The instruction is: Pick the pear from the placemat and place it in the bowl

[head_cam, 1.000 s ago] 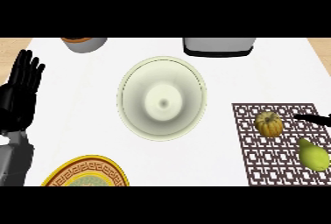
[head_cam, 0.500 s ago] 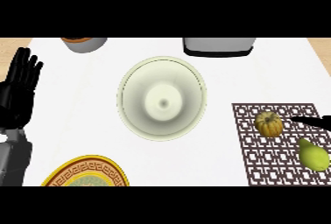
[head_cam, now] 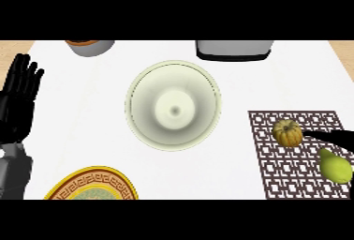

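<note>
I am working over a white counter (head_cam: 83, 140) that fills the frame. Nearest me, at the lower left, a yellow patterned plate (head_cam: 93, 185) is cut by the frame edge. At the lower right lies the dark lattice placemat (head_cam: 290, 164), and the pear (head_cam: 335, 166) sits on its right side, close to the frame's right edge.

Just above the pear, my right hand (head_cam: 332, 136) enters from the right edge as a thin dark shape. Only that sliver shows, so I cannot tell how it is set. It points toward a small orange pumpkin (head_cam: 287, 132) on the upper part of the mat.

The step in hand, as I judge it, is reaching the pear. To do it well I should steer below the pumpkin, come down over the pear's wider body, and close round it without nudging its neighbour.

My left hand (head_cam: 17, 105) rests at the left edge, fingers straight and up. The cream bowl (head_cam: 174, 105) waits mid-frame, well apart from the mat. Beyond it, a grey pot (head_cam: 90, 46) and a grey-and-black container (head_cam: 233, 48) stand along the top.
</note>
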Robot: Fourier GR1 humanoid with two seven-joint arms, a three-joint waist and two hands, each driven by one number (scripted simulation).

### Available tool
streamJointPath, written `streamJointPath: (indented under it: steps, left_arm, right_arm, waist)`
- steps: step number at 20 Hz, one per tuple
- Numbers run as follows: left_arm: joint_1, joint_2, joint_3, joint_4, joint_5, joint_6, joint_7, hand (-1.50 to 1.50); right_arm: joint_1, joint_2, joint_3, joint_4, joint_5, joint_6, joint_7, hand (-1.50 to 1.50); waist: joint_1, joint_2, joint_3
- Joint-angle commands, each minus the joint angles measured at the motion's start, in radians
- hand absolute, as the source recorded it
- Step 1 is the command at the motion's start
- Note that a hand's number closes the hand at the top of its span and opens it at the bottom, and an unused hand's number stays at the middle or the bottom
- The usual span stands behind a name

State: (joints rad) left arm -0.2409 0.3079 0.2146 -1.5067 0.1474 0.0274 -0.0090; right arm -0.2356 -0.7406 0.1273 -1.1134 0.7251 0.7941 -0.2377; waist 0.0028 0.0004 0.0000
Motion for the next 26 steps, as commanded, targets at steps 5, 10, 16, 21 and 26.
streamJointPath:
  steps: [5, 10, 16, 21, 26]
  left_arm:
    - [-0.017, -0.001, 0.017, -0.001, -0.003, -0.008, 0.015, 0.00]
    - [-0.083, -0.020, 0.009, 0.112, -0.032, 0.004, -0.043, 0.00]
    - [0.034, -0.020, 0.011, -0.058, -0.010, -0.015, 0.023, 0.00]
    - [-0.014, -0.007, 0.033, 0.047, -0.006, -0.040, -0.045, 0.00]
    - [-0.058, -0.026, -0.018, -0.004, -0.009, -0.038, 0.016, 0.00]
  right_arm:
    - [-0.018, 0.015, 0.001, 0.141, 0.104, -0.044, -0.067, -1.50]
    - [-0.021, 0.032, -0.022, 0.083, 0.089, -0.091, -0.120, 1.50]
    - [0.009, 0.033, -0.040, 0.153, 0.152, -0.221, -0.217, 1.50]
    - [-0.161, 0.025, -0.067, 0.311, 0.202, -0.348, -0.306, 1.50]
    - [-0.359, -0.017, -0.114, 0.403, 0.249, -0.508, -0.316, 1.50]
  waist:
    - [0.001, 0.001, 0.000]
    - [-0.008, 0.002, 0.000]
    - [0.002, -0.001, 0.000]
    - [0.017, 0.006, 0.001]
    - [0.080, 0.024, 0.007]
